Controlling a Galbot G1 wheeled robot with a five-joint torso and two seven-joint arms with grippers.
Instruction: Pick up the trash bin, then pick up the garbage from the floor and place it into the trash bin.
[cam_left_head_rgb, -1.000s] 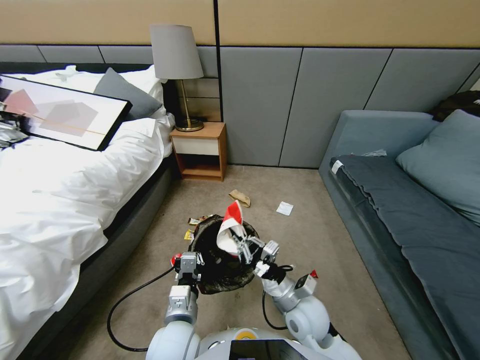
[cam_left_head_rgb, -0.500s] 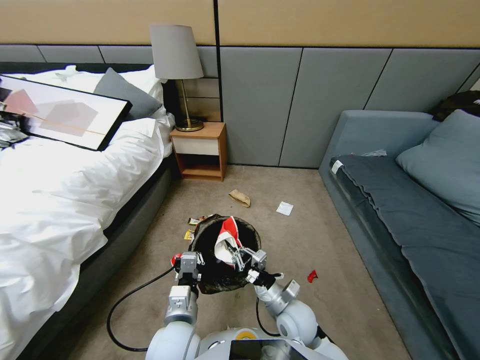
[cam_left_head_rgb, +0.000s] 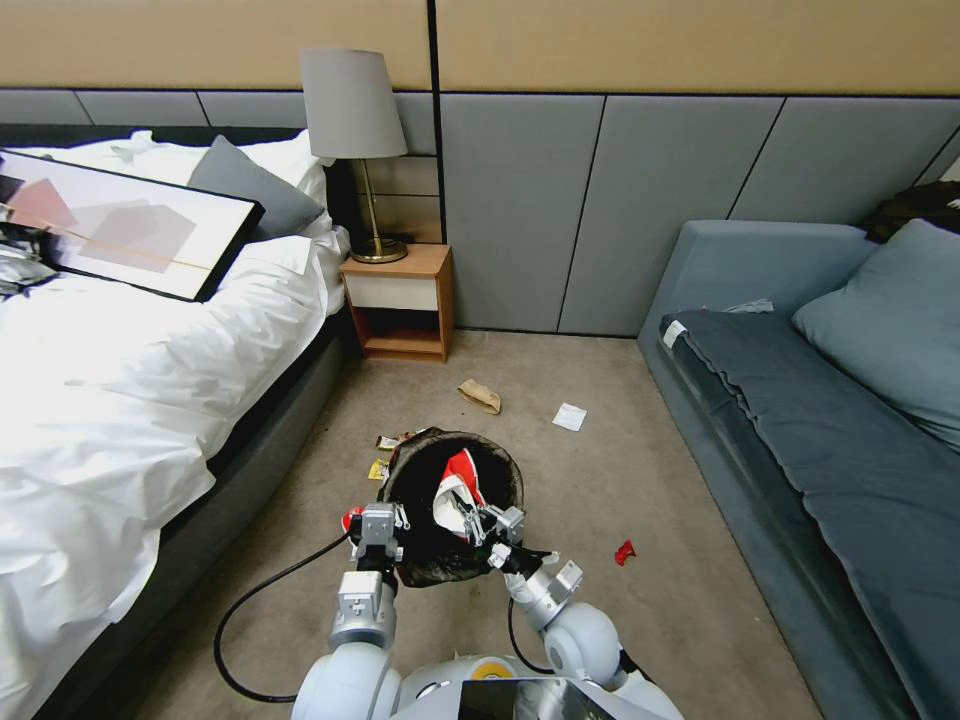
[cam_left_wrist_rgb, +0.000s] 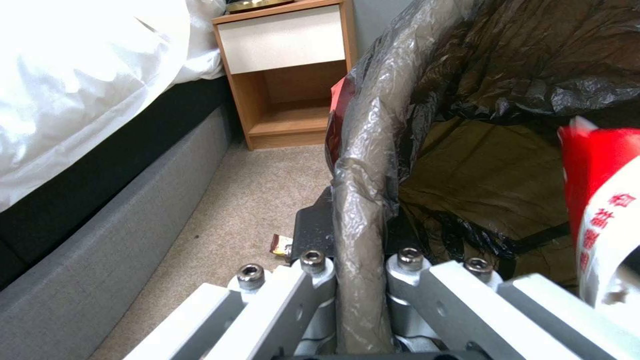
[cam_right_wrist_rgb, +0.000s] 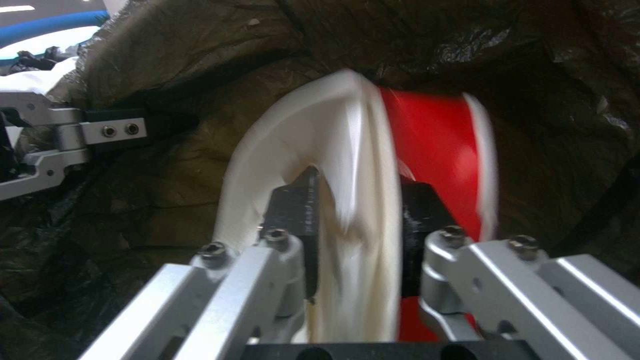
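Between the white-sheeted bed (cam_left_head_rgb: 120, 400) on the robot's left and the grey sofa (cam_left_head_rgb: 830, 430) on its right, beige carpet (cam_left_head_rgb: 640, 500) runs back to a wooden nightstand (cam_left_head_rgb: 400, 300) with a lamp (cam_left_head_rgb: 352, 140) on it. Low over that carpet, just ahead of the robot, hangs the trash bin (cam_left_head_rgb: 440, 560), its black bag liner (cam_left_wrist_rgb: 507, 65) folded over the rim, which the left gripper (cam_left_head_rgb: 378, 528) pinches from the near left side with fingers pressed against both faces of the wall. Inside the bin's mouth, the right gripper (cam_left_head_rgb: 478, 522) is opening its fingers to release a red-and-white snack packet (cam_left_head_rgb: 458, 490), which sits below rim level. Garbage on the floor beyond the bin includes a brown paper bag (cam_left_head_rgb: 480, 395), a white paper slip (cam_left_head_rgb: 569, 416), small yellow wrappers (cam_left_head_rgb: 380, 468) just beside the bin's far left, and a red scrap (cam_left_head_rgb: 624, 552) to its right.
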